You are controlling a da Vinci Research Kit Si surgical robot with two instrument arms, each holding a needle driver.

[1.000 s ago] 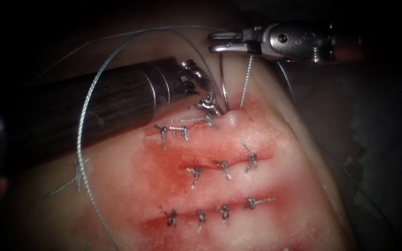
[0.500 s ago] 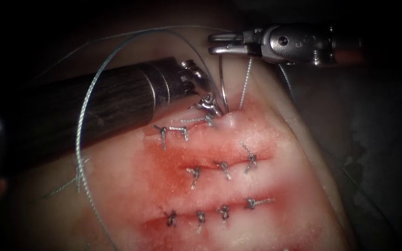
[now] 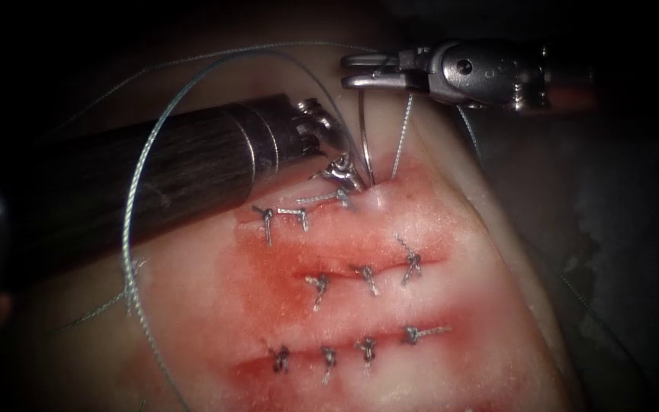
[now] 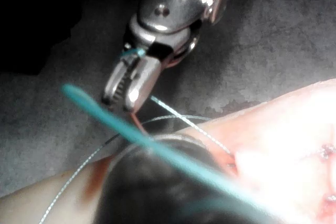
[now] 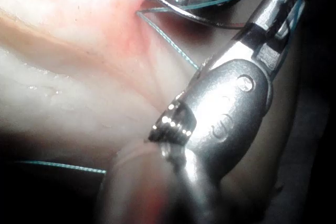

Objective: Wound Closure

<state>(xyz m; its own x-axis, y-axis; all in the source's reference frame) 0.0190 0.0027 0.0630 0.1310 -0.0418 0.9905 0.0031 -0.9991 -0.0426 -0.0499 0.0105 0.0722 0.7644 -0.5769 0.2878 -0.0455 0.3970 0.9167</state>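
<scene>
i look at the needle (image 3: 363,130) first. it stands almost straight up, with its long line running from 12 o'clock to 6 o'clock. its low end sits in the tissue (image 3: 451,290), at the right end of the top cut (image 3: 322,200). its high end is up at the right tool (image 3: 352,68). that tool lies flat, points to 9 o'clock, and is pinched onto the needle close to that high end. so the needle hangs at 6 o'clock from the right tool, and this is the arm that has it. the left tool (image 3: 342,169) comes in from 9 o'clock. its tip is down on the tissue, just beside the spot where the needle goes in, on the left side. i cannot tell if it holds anything there. the thread (image 3: 402,133) runs from the tissue up toward the right tool, just to the right of the needle. more thread makes a big loop over the left tool's shaft, out at 9 o'clock.
</scene>
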